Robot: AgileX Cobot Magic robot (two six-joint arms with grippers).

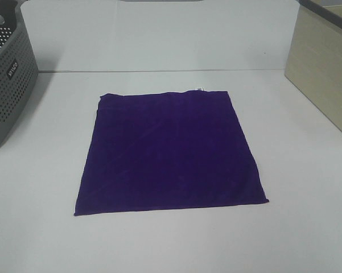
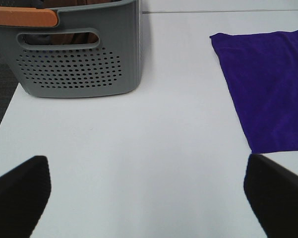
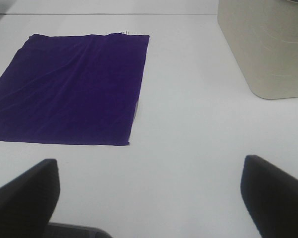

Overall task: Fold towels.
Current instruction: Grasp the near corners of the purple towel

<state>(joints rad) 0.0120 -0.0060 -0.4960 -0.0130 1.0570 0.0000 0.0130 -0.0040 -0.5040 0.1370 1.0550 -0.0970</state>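
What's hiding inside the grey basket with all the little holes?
Through the handle slot of the grey basket, something brownish shows. The walls hide the rest, so I cannot tell what it is.

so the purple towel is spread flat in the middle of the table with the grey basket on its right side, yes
Not quite. The grey basket stands on the left of the towel, as the exterior high view shows; a beige box is on the right. The towel is indeed spread flat in the middle of the table.

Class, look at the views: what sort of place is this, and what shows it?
Probably a laundry-folding test bench: plain white table, purple towel laid flat, grey perforated basket beside it.
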